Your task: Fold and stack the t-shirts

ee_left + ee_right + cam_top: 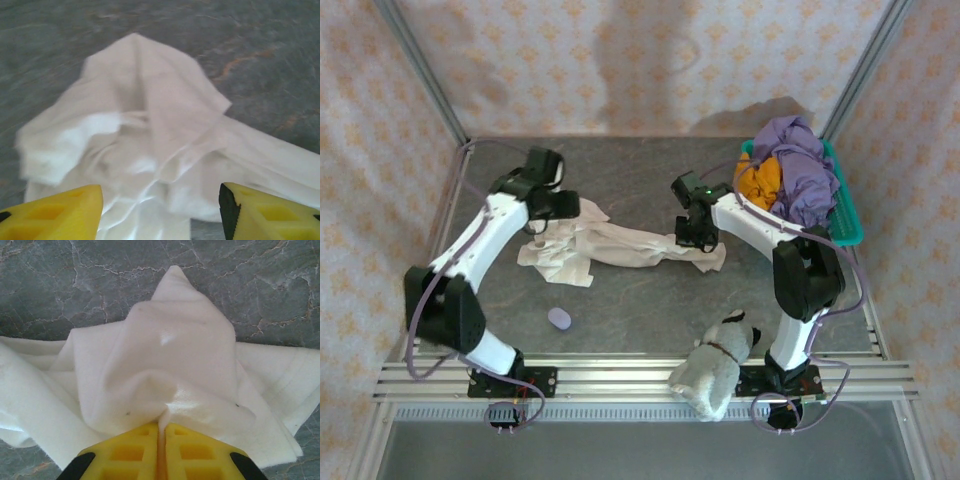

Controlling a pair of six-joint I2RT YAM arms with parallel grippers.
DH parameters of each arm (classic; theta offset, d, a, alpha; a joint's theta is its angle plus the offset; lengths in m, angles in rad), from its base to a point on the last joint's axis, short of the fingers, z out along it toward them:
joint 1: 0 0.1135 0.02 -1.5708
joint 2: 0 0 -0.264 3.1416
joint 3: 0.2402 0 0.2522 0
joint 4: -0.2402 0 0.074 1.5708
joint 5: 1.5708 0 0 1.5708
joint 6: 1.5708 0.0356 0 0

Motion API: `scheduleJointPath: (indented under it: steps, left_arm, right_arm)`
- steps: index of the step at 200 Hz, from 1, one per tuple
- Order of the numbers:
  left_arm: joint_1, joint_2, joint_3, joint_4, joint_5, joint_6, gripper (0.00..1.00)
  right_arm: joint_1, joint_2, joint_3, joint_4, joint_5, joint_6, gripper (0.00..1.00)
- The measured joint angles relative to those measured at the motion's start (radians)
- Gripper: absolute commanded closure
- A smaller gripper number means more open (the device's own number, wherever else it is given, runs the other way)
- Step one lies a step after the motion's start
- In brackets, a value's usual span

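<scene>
Top external view, middle of the grey marbled table (650, 300): cream-white t-shirt (620, 248) lying crumpled, drawn out in a long band from left to right. Over its bunched left end, the left gripper (548, 215); down on its right end, the right gripper (695, 238). Far right corner: teal basket (850, 228) heaped with a purple t-shirt (805, 170) and an orange t-shirt (760, 185), well apart from the cream one. Near edge, just beside the right arm's base: grey-white plush toy (718, 365). On bare table in front of the shirt's left end: small lilac lump (560, 318). Left wrist view: left gripper (160, 215) spread wide, yellow fingers (55, 212) either side of rumpled folds of the cream-white t-shirt (150, 125), nothing gripped; touching the cloth or not, impossible to tell. Right wrist view: right gripper (159, 450) pressed together, pinching a fold of the cream-white t-shirt (165, 360), cloth tented up into a peak beyond the fingertips, the rest spread on the table to both sides, with two tiny dark specks on it.
</scene>
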Motion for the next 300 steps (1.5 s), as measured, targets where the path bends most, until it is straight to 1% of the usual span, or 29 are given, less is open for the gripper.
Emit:
scheduleJointPath:
  steps: [20,61,88,101,137,182,223,231,246,258,268,278,300]
  left_arm:
    - [-0.056,0.183,0.166,-0.024,-0.047,0.032,0.38]
    - [-0.131,0.551,0.525,-0.142,-0.151,0.079,0.45]
    - [-0.159,0.711,0.666,-0.227,-0.183,0.097,0.48]
    - [-0.167,0.759,0.704,-0.258,-0.195,0.098,0.52]
    - [-0.182,0.805,0.759,-0.323,-0.209,0.097,0.59]
    - [-0.191,0.805,0.755,-0.354,-0.223,0.097,0.59]
    - [-0.191,0.806,0.708,-0.351,-0.215,0.093,0.61]
    - [-0.191,0.806,0.700,-0.348,-0.214,0.093,0.64]
    - [-0.191,0.806,0.684,-0.338,-0.210,0.082,0.73]
    - [-0.191,0.806,0.681,-0.327,-0.212,0.076,0.87]
    - [-0.191,0.806,0.681,-0.319,-0.219,0.069,0.96]
    - [-0.191,0.806,0.681,-0.314,-0.235,0.076,0.99]
    - [-0.191,0.777,0.646,-0.276,-0.285,0.071,1.00]
  right_arm:
    - [0.000,0.000,0.000,0.001,-0.007,0.000,0.91]
    - [0.000,0.000,-0.021,0.022,-0.019,0.004,0.91]
    - [-0.005,0.000,-0.026,0.027,-0.026,0.003,0.91]
    - [-0.010,0.000,-0.026,0.029,-0.031,0.003,0.92]
    - [-0.021,0.000,-0.026,0.030,-0.042,0.003,0.92]
    - [-0.023,0.001,-0.026,0.031,-0.053,0.003,0.92]
    - [-0.023,0.006,-0.026,0.031,-0.060,0.000,0.92]
    - [-0.023,0.006,-0.026,0.031,-0.061,0.000,0.92]
    - [-0.023,0.006,-0.026,0.031,-0.061,0.000,0.93]
    - [-0.023,0.006,-0.026,0.031,-0.061,-0.001,0.93]
    - [-0.023,0.006,-0.026,0.031,-0.060,-0.001,0.94]
    - [-0.023,0.006,-0.026,0.031,-0.060,-0.003,0.94]
    - [-0.023,0.006,-0.026,0.030,-0.059,-0.010,0.95]
